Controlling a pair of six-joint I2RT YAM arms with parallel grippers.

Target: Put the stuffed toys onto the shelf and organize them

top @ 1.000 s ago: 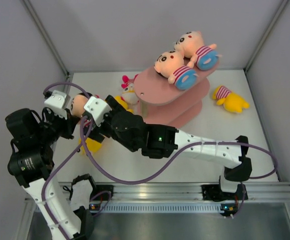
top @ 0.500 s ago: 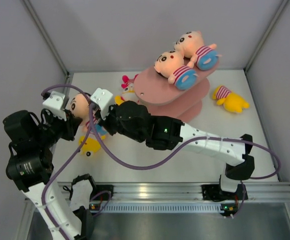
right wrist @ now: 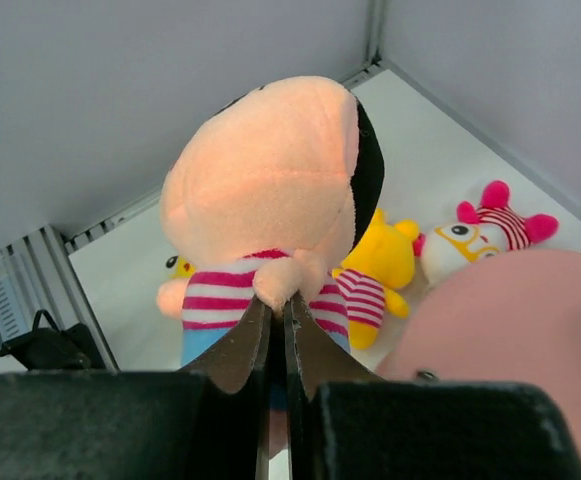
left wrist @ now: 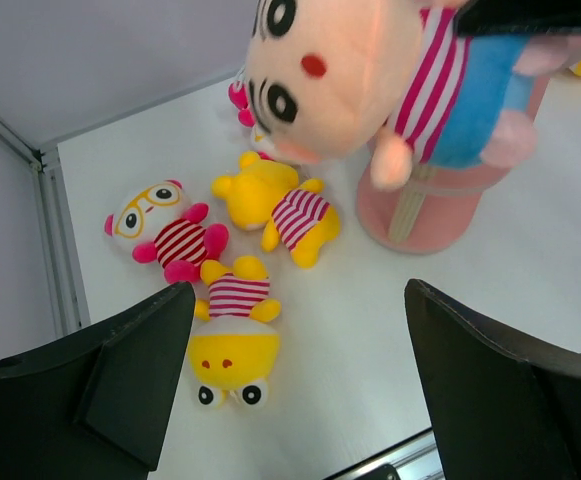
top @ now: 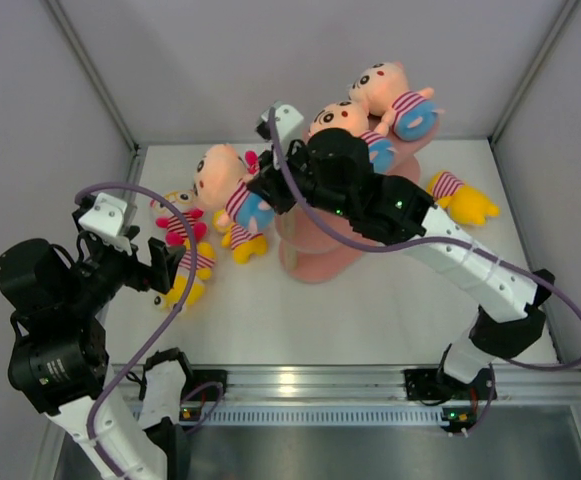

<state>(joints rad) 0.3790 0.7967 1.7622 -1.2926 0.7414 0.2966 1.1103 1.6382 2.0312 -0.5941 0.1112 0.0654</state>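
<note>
- Two peach-skinned plush dolls in striped shirts [top: 395, 95] lie on the top board of the pink three-tier oval shelf [top: 315, 255].
- The right tool [right wrist: 278, 300] is clamped on a third, blue-shorted plush doll [top: 220, 178], held aloft just left of the shelf.
- The left tool [left wrist: 300, 290] gapes, empty.
- Not yet shelved, on the white worktop [top: 350, 320]: a yellow plush toy [top: 460, 200] right of the shelf, and at left a pink-legged plush toy [left wrist: 165, 235] among yellow ones.

You had a peach doll [top: 222, 185] in striped shirt and blue shorts aloft at upper centre-left, just left of the pink shelf [top: 315, 250]. Two more peach dolls [top: 390, 95] lay on its top board. A yellow toy [top: 462, 200] lay at right, with a pink-legged toy [top: 175, 218] and two yellow ones [top: 242, 240] at left.
</note>
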